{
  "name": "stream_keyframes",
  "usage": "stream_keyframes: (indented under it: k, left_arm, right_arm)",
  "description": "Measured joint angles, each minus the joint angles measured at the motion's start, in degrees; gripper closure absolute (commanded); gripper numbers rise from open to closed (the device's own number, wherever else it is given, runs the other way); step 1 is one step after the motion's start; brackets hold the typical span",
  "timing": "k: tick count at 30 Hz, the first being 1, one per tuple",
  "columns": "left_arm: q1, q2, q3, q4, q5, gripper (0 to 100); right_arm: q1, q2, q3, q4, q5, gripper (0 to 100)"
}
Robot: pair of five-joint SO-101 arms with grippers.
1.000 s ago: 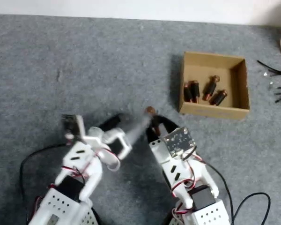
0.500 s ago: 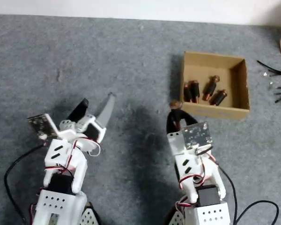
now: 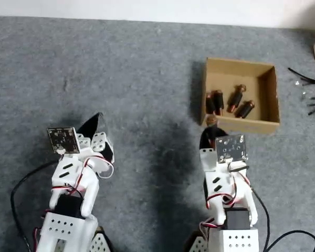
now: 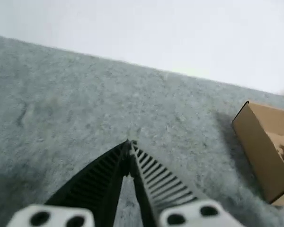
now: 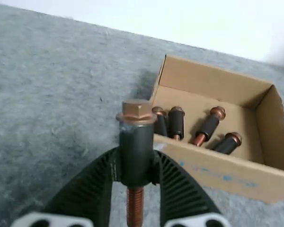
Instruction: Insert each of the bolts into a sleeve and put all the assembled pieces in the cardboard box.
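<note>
In the last second the arms have drawn apart. The left fingers (image 4: 104, 177), pressed together and empty, pulled back to the lower left of the high view, while the right fingers (image 5: 97, 187) carried the sleeved bolt (image 5: 136, 142) toward the cardboard box (image 3: 240, 125) at upper right. The bolt stands upright, clamped between the right fingers, just short of the box's near wall. Joining looks done, with only the drop left.

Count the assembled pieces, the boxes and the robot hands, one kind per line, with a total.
Pieces: 5 (4 in the box, 1 in the right hand)
Box: 1
Hands: 2 (right hand, left hand)
Total: 8
</note>
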Motion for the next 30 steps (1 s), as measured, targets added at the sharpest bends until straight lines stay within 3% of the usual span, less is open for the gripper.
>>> stream_keyframes:
  k: [6, 8, 12, 14, 23, 30]
  left_arm:
    - [0.0, 0.0, 0.0, 5.54, -2.37, 99]
    - [0.0, 0.0, -0.26, 8.44, -7.03, 99]
    - [0.18, 0.0, -2.02, 17.76, -22.95, 99]
    - [0.18, 0.0, -2.46, 20.75, -26.55, 99]
    - [-0.09, 0.0, -2.55, 21.63, -26.64, 99]
    - [-0.09, 0.0, -2.55, 21.63, -26.73, 99]
  right_arm:
    - [0.0, 0.0, 0.0, 2.29, 0.0, 99.4]
    - [0.0, 0.0, 0.0, 3.69, 0.0, 99.4]
    - [0.18, 0.0, 0.0, 4.22, 0.0, 99.4]
    - [1.23, 0.0, 0.0, 4.22, -0.26, 99.4]
    - [1.49, 1.93, -1.76, 4.31, -2.81, 99.4]
    - [1.41, 28.31, -18.64, 2.37, -8.62, 99.4]
